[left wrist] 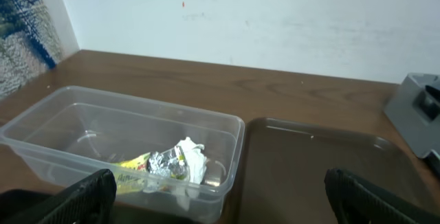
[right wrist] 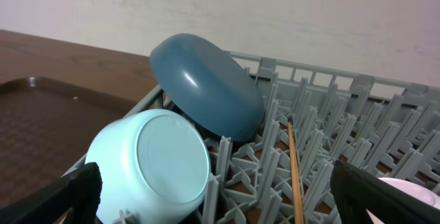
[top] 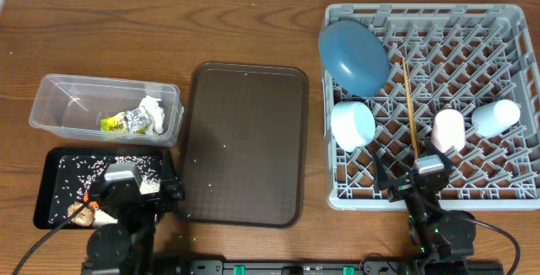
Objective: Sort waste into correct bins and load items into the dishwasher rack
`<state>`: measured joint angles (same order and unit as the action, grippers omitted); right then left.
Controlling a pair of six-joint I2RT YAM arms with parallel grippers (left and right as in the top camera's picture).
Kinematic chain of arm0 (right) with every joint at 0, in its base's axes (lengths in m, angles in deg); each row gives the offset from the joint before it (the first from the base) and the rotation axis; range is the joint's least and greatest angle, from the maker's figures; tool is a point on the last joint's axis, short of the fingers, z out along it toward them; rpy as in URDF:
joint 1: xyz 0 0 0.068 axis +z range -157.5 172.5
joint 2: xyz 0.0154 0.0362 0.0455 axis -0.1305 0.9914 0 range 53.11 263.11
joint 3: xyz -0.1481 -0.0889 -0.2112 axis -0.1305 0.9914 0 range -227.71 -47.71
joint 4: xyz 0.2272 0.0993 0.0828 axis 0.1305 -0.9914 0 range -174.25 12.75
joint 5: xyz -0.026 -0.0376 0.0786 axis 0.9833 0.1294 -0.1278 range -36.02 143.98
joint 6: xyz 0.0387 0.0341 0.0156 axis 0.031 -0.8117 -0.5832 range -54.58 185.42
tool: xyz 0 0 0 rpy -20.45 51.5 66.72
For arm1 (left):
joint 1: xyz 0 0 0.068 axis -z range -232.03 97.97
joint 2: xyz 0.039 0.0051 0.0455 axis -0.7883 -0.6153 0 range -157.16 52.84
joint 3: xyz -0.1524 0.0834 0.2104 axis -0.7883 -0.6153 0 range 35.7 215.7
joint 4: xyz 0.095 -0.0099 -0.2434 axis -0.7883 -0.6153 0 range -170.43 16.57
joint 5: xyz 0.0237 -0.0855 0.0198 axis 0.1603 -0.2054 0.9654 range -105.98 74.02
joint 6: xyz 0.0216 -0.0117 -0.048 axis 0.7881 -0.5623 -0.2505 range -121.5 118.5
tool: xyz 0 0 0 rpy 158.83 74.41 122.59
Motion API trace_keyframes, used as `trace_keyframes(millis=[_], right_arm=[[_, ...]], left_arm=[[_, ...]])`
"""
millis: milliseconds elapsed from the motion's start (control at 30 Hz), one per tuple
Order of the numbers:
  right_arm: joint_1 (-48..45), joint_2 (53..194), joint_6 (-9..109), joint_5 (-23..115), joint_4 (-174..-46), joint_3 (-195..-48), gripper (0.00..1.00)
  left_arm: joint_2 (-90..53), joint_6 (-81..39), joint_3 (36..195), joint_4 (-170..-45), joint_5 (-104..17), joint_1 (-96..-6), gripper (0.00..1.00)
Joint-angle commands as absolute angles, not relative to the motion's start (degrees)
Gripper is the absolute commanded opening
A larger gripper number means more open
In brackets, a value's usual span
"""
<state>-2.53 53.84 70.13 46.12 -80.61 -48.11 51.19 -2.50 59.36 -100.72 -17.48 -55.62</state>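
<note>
The clear tub (top: 59, 98) holds the yellow-green wrapper (top: 114, 123) and white tissue (top: 153, 113); the left wrist view shows the tub (left wrist: 82, 121), wrapper (left wrist: 134, 172) and tissue (left wrist: 191, 157). The black tray (top: 59, 169) holds rice grains (top: 93, 167), the carrot (top: 89, 197) and a brown lump (top: 80, 216). The grey rack (top: 506, 186) holds the blue bowl (top: 354, 56), light blue bowl (top: 352, 123), chopsticks (top: 410, 106), pink cup (top: 449, 129) and light blue cup (top: 495, 116). My left gripper (top: 126, 184) is open and empty above the black tray. My right gripper (top: 419, 178) is open and empty at the rack's near edge.
A large dark brown serving tray (top: 245, 144) lies between the bins and the rack, with a few white specks on it. The right wrist view shows the two bowls (right wrist: 206, 86) and chopsticks (right wrist: 294, 169) among the rack's pegs (right wrist: 330, 128).
</note>
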Motion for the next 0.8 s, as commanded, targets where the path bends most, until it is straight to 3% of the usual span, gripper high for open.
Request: trace_keyframes(millis=[0, 367, 767], right_arm=[[-2.3, 53.7, 70.6, 46.1, -80.8, -48.0, 0.99], [-2.3, 53.7, 70.6, 46.1, -80.8, -48.0, 0.99], [-2.3, 53.7, 70.6, 46.1, -80.8, -48.0, 0.99]], left_arm=[[52.6, -1.3, 54.9, -97.9, -17.3, -55.5, 0.98], [52.7, -1.4, 38.6, -79.4, -17.5, -55.4, 0.98], [52.6, -1.3, 35.9, -77.2, -17.9, -55.4, 0.98]])
